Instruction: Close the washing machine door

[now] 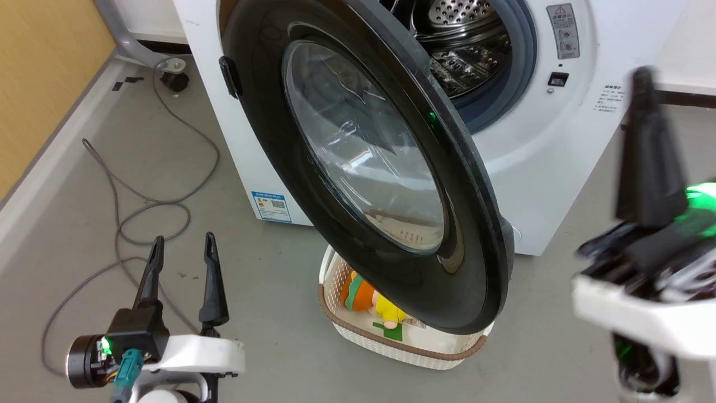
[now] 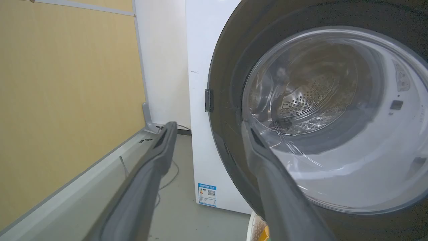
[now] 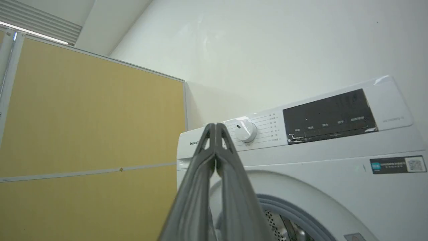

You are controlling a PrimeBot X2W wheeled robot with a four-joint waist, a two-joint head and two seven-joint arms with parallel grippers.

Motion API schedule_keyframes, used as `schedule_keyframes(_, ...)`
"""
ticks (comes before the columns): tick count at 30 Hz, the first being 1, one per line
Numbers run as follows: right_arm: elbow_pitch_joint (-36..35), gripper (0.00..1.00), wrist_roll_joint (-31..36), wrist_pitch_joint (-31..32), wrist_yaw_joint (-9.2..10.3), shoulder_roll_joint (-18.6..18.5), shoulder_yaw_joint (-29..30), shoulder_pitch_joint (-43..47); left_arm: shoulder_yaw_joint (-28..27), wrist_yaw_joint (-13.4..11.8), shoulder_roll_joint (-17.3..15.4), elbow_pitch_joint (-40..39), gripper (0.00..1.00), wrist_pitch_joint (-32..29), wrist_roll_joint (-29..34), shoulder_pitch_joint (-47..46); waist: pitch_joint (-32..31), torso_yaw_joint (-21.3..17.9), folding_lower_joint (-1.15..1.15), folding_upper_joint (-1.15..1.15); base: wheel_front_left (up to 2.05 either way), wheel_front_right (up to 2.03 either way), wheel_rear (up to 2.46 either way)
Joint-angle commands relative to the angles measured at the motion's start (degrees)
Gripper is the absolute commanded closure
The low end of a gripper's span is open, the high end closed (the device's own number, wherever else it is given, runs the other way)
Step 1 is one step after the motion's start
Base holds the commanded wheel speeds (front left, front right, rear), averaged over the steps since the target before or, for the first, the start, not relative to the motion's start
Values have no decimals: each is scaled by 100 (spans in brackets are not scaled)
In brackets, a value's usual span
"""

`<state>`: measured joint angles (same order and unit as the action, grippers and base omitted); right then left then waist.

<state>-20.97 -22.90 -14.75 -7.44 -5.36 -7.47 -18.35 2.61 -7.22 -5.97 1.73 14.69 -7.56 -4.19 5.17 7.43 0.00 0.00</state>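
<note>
The washing machine door [image 1: 363, 145] is standing open, angling out from the washing machine [image 1: 537, 168] and overhanging a basket [image 1: 391, 341] at 6 o'clock. The left pincer [image 1: 184, 242] is hovering at 8 o'clock, fingers spread wide, holding nothing. The right pincer [image 3: 215, 127], at 3 o'clock, is showing fingertips pressed together, empty

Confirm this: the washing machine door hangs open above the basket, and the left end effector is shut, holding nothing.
Not quite. The left end effector is open, fingers apart, holding nothing; the head view shows it. The washing machine door does hang open above the basket.
</note>
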Motion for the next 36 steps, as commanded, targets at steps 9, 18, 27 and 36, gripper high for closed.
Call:
schedule_keyframes(9,-95,100,-441,-25,-5,-1239,-2088,-199,-250,259,187,-104,0,30,147,189,-67,-4,0,0,0,0,0)
schedule_keyframes(18,1202,100,245,-25,-5,-2002,-3847,-120,-385,387,282,-156,0,30,243,173,-27,-51,0,0,0,0,0)
schedule_keyframes(27,2176,100,458,-25,-5,-1938,-3156,146,-406,390,302,-228,0,30,318,118,170,-202,0,0,0,0,0)
schedule_keyframes(36,2817,100,291,-25,-5,-1775,-2254,-57,-193,352,308,-250,0,30,348,-95,480,-269,0,0,0,0,0)
